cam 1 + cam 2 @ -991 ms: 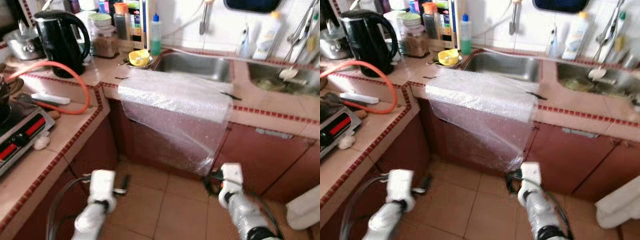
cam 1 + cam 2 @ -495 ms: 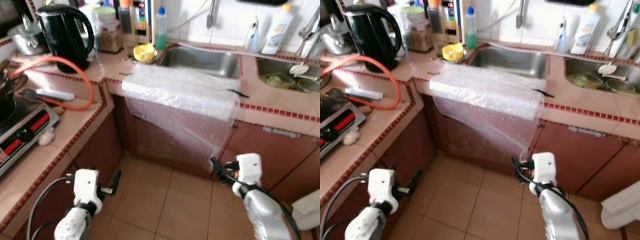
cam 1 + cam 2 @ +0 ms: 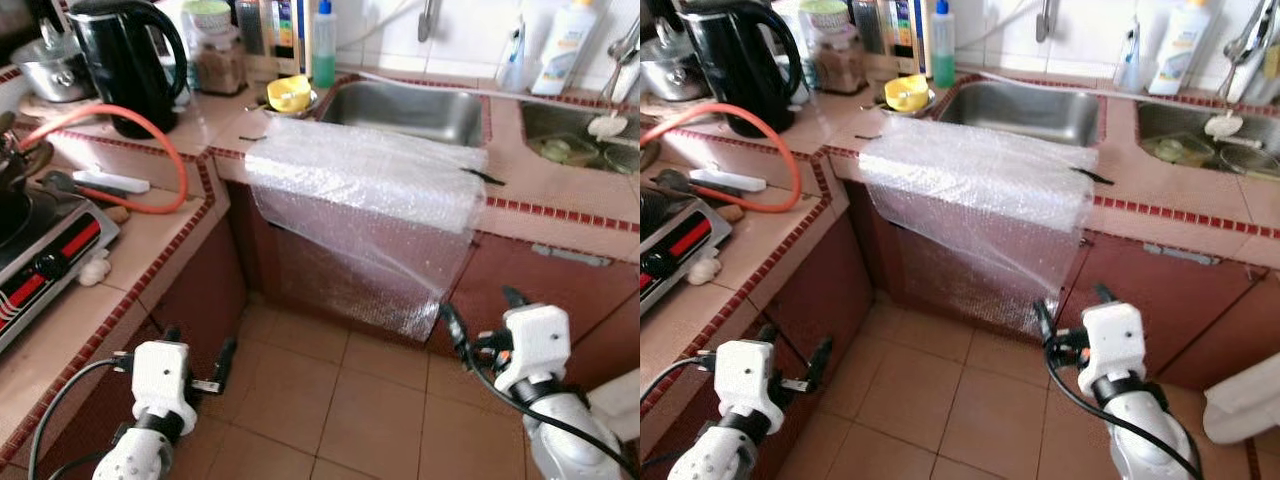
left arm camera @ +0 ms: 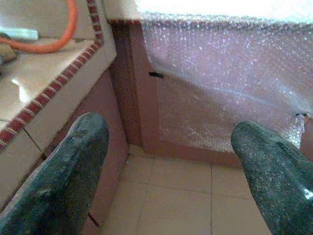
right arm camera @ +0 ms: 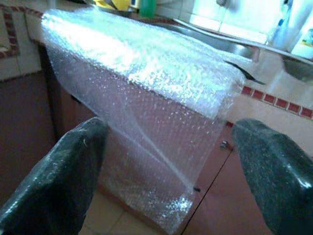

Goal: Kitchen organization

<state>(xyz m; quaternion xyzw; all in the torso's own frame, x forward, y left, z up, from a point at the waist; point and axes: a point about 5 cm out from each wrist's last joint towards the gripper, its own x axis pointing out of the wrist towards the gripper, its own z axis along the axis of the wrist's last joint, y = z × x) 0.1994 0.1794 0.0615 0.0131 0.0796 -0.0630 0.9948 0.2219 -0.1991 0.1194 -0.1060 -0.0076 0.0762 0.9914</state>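
Bubble wrap [image 3: 370,215] hangs over counter [image 3: 560,195] edge by sink [image 3: 410,105] (both low). L gripper [image 3: 198,362] & R gripper [image 3: 482,315] spread wide, empty.

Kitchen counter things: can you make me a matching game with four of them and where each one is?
Things:
1. black electric kettle
2. clear bubble wrap sheet
3. orange rubber hose
4. yellow plastic bowl

Places:
A. looped on the counter beside the stove
B. by the steel sink's left corner
C. draped over the counter edge, hanging down the cabinet
D. at the back of the counter, left of the jars

Pairs: 1-D, 2-C, 3-A, 4-B
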